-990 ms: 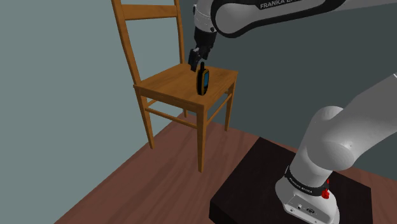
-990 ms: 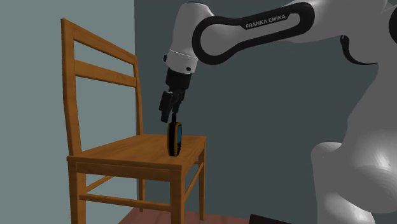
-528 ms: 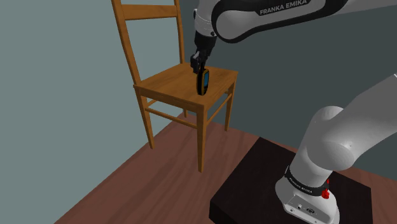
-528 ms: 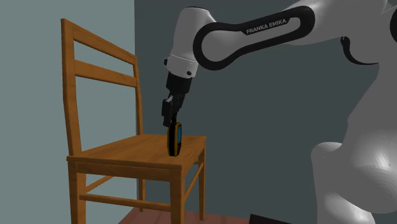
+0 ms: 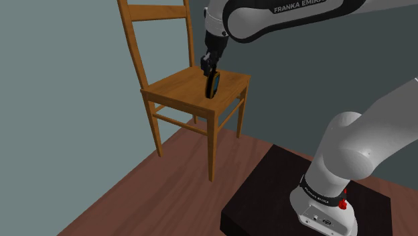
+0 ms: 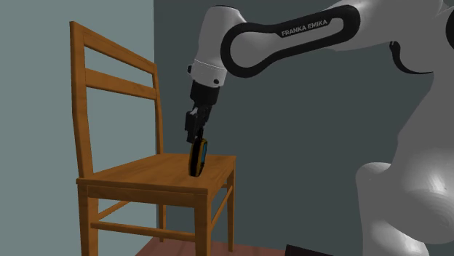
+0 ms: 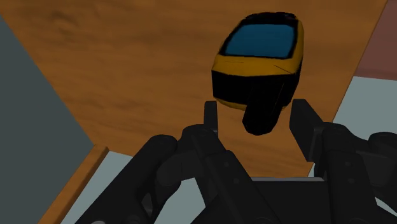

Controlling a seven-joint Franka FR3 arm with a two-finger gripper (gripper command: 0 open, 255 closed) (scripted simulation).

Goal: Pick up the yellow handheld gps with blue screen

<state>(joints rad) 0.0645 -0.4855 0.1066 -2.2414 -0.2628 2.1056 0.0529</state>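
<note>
Wrist view, centre: fingers (image 7: 306, 124) apart, straddling the top of the GPS (image 7: 259, 60), no contact. Unit tilted on chair seat (image 5: 177, 86). Advise lowering onto the body, then closing squarely

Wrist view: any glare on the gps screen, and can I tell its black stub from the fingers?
Wrist view: the gps screen is evenly blue with no glare. Its black stub stands out against the lit wooden chair seat, with a gap on each side inside the open gripper. Shoulder view: the gps reads mostly dark and merges with the black gripper above it.
</note>
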